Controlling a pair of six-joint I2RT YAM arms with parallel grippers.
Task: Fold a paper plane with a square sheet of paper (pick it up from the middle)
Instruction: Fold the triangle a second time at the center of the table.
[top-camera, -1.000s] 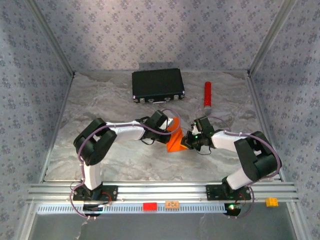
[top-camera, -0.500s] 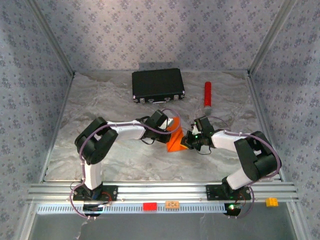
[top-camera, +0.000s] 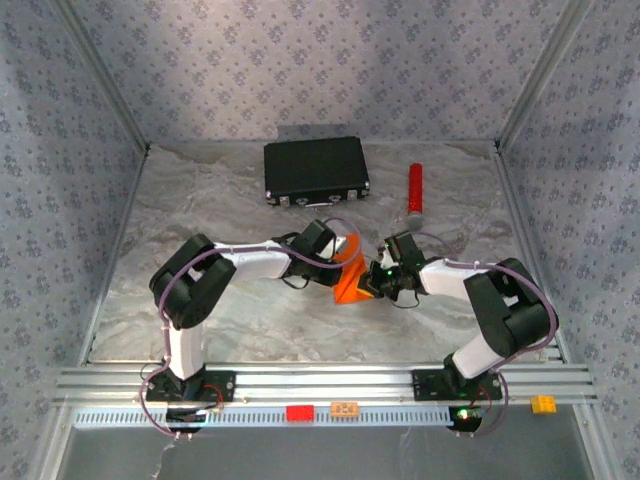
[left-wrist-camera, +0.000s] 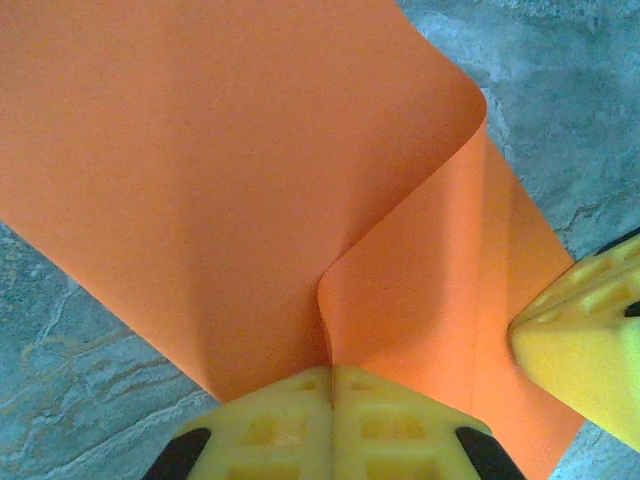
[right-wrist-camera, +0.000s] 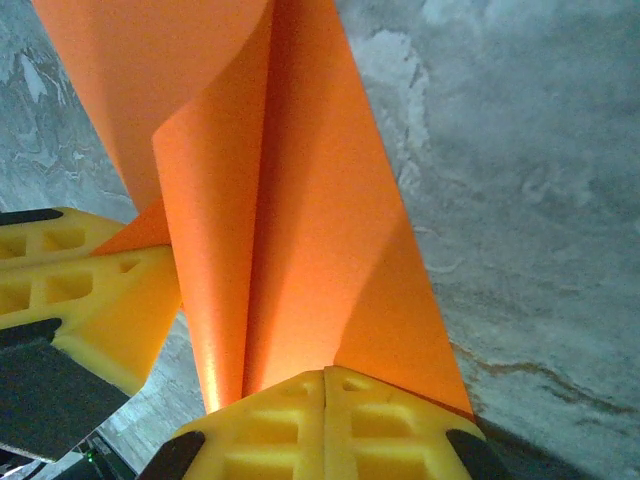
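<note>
The square sheet of paper (top-camera: 350, 284) is bright orange, bent into a loose fold and held up between both arms at the table's middle. My left gripper (top-camera: 344, 262) is shut on its left edge. In the left wrist view the sheet (left-wrist-camera: 230, 170) curls over and an edge runs into the seam of the shut gripper (left-wrist-camera: 332, 375), with the other arm's yellow fingers (left-wrist-camera: 585, 340) at the right. My right gripper (top-camera: 374, 282) is shut on the sheet's right side. In the right wrist view the folded sheet (right-wrist-camera: 320, 230) narrows into the closed gripper (right-wrist-camera: 326, 378), beside the left arm's fingers (right-wrist-camera: 90, 290).
A black case (top-camera: 316, 170) lies at the back centre, with a red cylinder (top-camera: 414, 190) to its right. Metal rails border the marbled table (top-camera: 220, 320). Small red (top-camera: 298, 412), orange (top-camera: 345, 409) and yellow (top-camera: 543, 404) bricks sit on the front rail.
My right arm has edged slightly left, toward the left gripper, with the paper still pinched. The left arm has barely moved.
</note>
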